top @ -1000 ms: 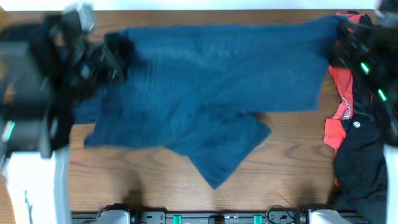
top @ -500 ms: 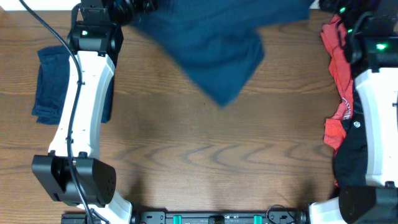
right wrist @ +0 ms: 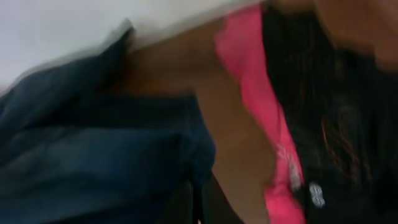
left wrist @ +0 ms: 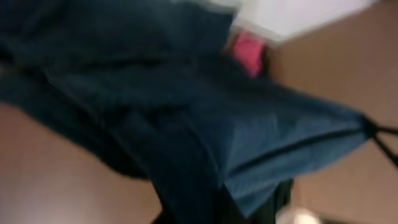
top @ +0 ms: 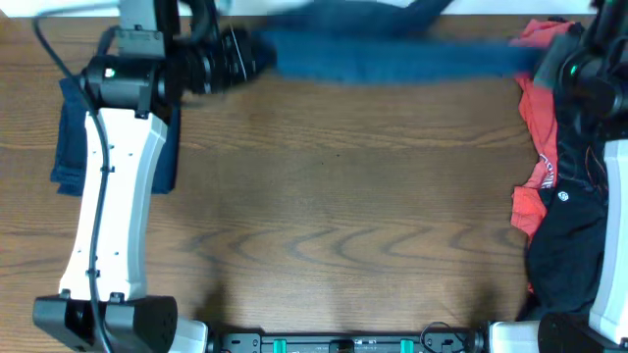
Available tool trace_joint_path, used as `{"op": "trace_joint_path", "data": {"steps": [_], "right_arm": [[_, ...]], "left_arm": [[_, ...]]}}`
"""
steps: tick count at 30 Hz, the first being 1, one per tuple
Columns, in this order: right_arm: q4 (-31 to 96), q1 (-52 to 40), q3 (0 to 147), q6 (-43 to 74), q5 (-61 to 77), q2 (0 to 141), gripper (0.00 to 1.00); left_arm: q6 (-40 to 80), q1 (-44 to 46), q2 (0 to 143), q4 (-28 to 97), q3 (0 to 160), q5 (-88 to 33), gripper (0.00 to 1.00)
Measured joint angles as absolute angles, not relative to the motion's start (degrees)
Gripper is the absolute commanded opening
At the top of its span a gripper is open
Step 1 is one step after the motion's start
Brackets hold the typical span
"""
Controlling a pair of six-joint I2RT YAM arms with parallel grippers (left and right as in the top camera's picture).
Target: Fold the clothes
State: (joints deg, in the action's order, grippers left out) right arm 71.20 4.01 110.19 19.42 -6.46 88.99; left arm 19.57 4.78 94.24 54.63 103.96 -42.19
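Under both claws, wide brown desk, mostly bare in the middle. Strung between the claws along the far edge, off the desk and blurred: blue cloth, one end at each claw. Fills most of the left wrist view and the lower left of the right wrist view too.

Below the right claw, toward the near edge, black garment in a loose heap. Just under and beside the right claw, red shirt, crumpled, touching the black one. Outboard of the left claw, partly hidden by that arm, folded blue piece, lying flat.

Left claw: judged clamped on its end of the blue cloth, since the cloth hangs from it; jaws themselves lost in blur. Right claw: judged the same, gripping the opposite end, fingers barely visible.

Progress, as a judgement: early to middle. Seemingly done: one piece, folded. In hand: blue cloth, spread in the air, not yet laid down or creased. Left: red shirt and black garment, both unfolded.
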Motion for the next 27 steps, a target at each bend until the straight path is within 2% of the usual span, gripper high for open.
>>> {"op": "trace_joint_path", "data": {"steps": [5,12,20,24,27], "right_arm": [[82.0,4.0,105.0,22.5,-6.8,89.0,0.01],[90.5,5.6,101.8,28.5,-7.5,89.1,0.01],[96.3,7.9,101.4,30.0,-7.6,87.0,0.01],[94.4,11.0,101.5,29.9,-19.2,85.8,0.01],[90.6,12.0,101.5,28.8,-21.8,85.5,0.01]], "left_arm": [[15.7,4.8,94.5,71.0,100.8,-41.0,0.06],[13.3,5.5,94.5,80.4,91.7,-42.0,0.06],[12.1,9.6,91.9,78.3,73.5,-44.1,0.06],[14.5,8.3,84.3,75.3,64.0,-32.9,0.06],[16.7,7.8,77.8,72.4,59.5,-27.5,0.06]]}}
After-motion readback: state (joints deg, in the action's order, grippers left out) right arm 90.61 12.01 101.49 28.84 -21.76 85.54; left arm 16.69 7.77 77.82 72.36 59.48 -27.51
